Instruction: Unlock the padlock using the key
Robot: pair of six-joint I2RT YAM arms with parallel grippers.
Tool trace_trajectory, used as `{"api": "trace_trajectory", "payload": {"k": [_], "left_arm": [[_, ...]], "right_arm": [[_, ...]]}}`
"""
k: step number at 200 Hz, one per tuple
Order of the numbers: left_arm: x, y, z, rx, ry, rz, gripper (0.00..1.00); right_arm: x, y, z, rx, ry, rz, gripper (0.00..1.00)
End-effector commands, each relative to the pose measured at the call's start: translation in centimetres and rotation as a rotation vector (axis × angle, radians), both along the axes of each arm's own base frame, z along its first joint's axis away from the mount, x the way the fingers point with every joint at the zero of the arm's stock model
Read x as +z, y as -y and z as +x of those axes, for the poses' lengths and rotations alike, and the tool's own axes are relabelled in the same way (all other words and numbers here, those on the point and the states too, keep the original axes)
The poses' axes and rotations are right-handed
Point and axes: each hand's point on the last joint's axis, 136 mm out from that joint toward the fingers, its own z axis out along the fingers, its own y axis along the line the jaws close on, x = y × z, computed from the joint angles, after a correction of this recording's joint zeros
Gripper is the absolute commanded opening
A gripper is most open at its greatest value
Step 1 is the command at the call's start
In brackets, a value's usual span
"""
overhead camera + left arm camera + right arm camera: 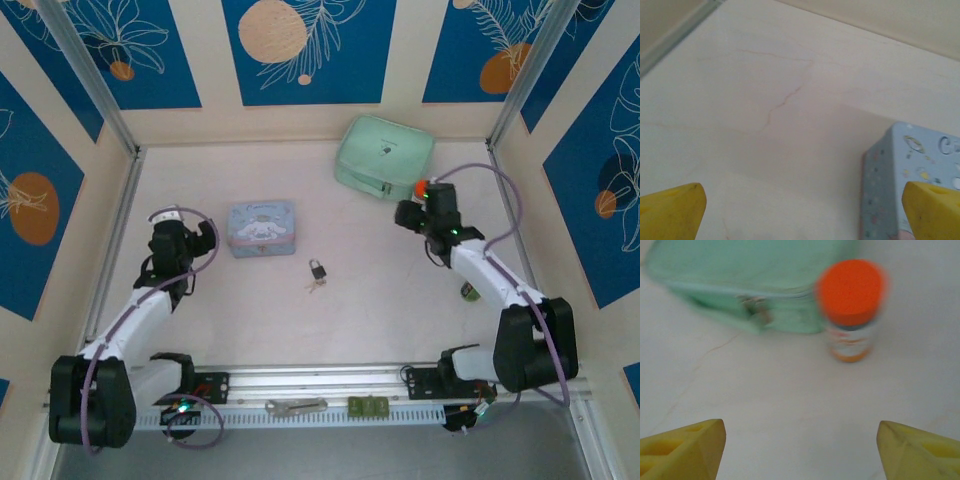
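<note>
A small padlock lies in the middle of the table, its tiny key just beside it on the near side. The left gripper hangs spread wide and empty beside a pale blue tin. The right gripper, spread less wide and also empty, faces an orange-capped bottle by a mint green pouch

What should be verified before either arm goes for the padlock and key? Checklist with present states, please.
1. The padlock lies in the open, nothing over it: ok.
2. The key lies just on the near side of the padlock: ok.
3. The left gripper is open and empty: ok.
4. The right gripper is open and empty: ok.
5. Which way the keyhole faces: cannot tell.
</note>
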Motion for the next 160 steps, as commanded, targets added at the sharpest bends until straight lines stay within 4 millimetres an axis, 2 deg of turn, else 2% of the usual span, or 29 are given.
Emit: {"api": "trace_trajectory", "payload": {"k": [1, 19, 39, 74, 99, 106, 120, 131, 146, 160], "left_arm": [[1.8, -1.6, 1.1, 0.029, 0.098, 0.14, 1.0], [1.3, -2.1, 1.4, 0.047, 0.138, 0.171, 1.0], [-0.6, -2.2, 2.5, 0.032, 0.064, 0.224, 1.0], [-2.6, -1.9, 3.6, 0.002, 0.053, 0.272, 1.0], [-3.7, -0.7, 4.2, -0.075, 0.11, 0.289, 1.0], [-3.8, -0.4, 4.2, -0.09, 0.136, 0.29, 1.0], [-4.2, 0.5, 4.2, -0.142, 0.171, 0.289, 1.0], [-4.8, 2.0, 4.3, -0.232, 0.173, 0.283, 1.0], [-5.1, 3.4, 4.4, -0.315, 0.22, 0.29, 1.0], [-5.4, 3.0, 4.3, -0.293, 0.187, 0.283, 1.0]], "right_arm": [[1.2, 1.9, 0.5, 0.003, 0.17, -0.015, 0.79], [0.2, 3.2, 0.4, 0.014, 0.241, -0.07, 0.79], [-1.5, 4.0, 0.8, 0.019, 0.257, -0.099, 0.79], [-3.6, 3.5, 2.0, 0.079, 0.301, -0.126, 0.8], [-4.7, 2.4, 2.2, 0.143, 0.297, -0.114, 0.81], [-4.9, 2.1, 2.1, 0.166, 0.311, -0.112, 0.88], [-5.1, 1.7, 2.1, 0.183, 0.355, -0.111, 0.94], [-5.4, 1.8, 1.9, 0.19, 0.313, -0.106, 1.0], [-5.3, 1.8, 2.0, 0.189, 0.322, -0.11, 0.99], [-5.3, 1.7, 2.1, 0.188, 0.327, -0.111, 0.99]]}}
